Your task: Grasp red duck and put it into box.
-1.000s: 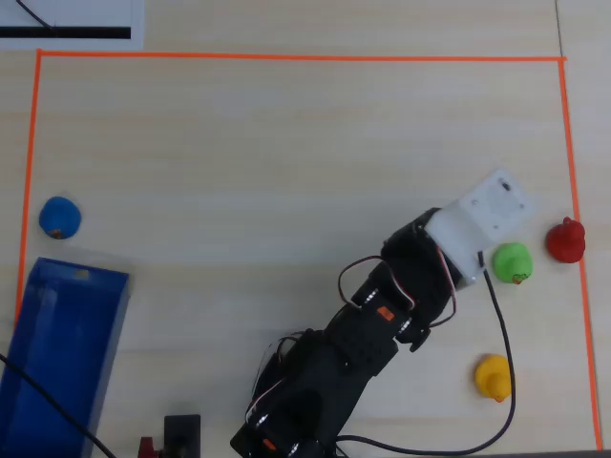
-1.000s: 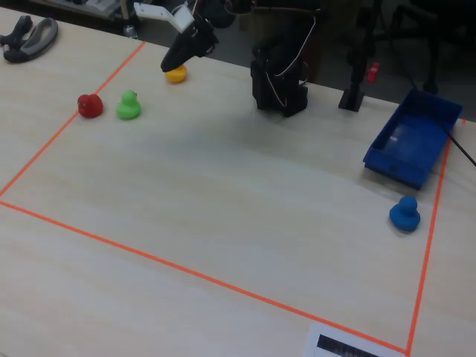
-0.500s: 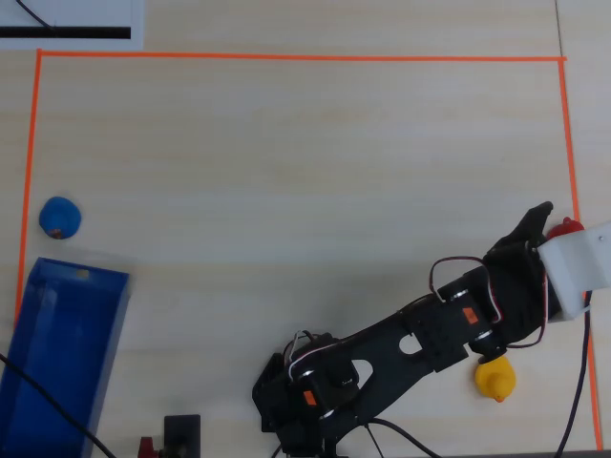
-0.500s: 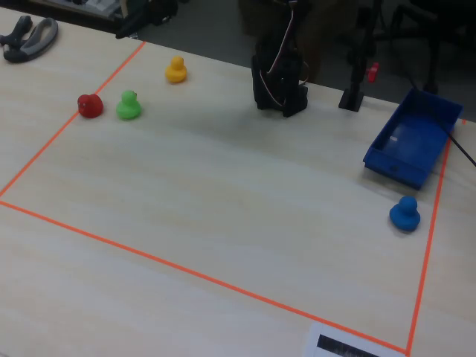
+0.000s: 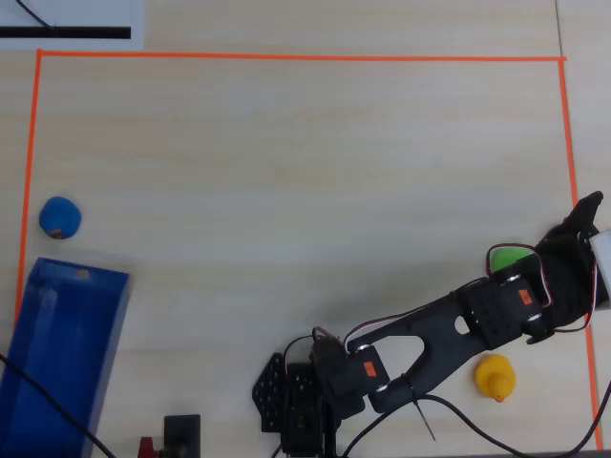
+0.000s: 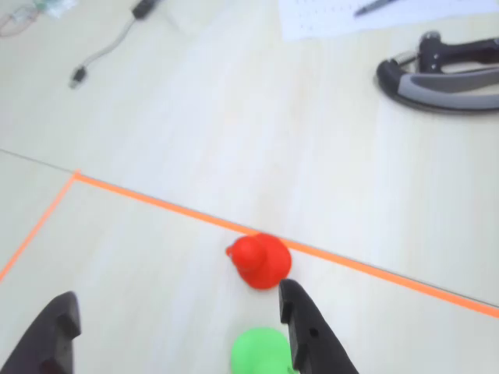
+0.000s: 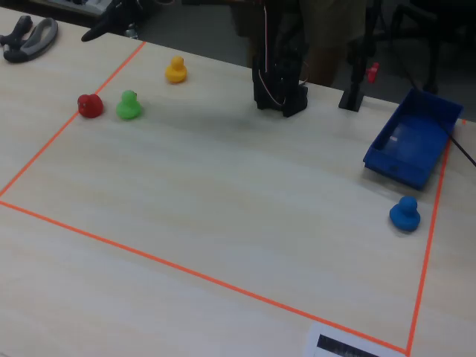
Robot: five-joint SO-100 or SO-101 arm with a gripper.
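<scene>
On pale wood-grain bench (image 7: 223, 193): smooth rounded red duck (image 6: 260, 260) by orange tape line (image 6: 366, 270), just ahead of black pincer (image 6: 175, 319), fingers spread, empty.

Arm stretched out, pincer (image 6: 179, 331) raised, jaws apart

approach to red duck (image 6: 260, 260): bare table on far and left sides in wrist view | obstacle: green duck (image 6: 263, 352) just beside its near side
</scene>
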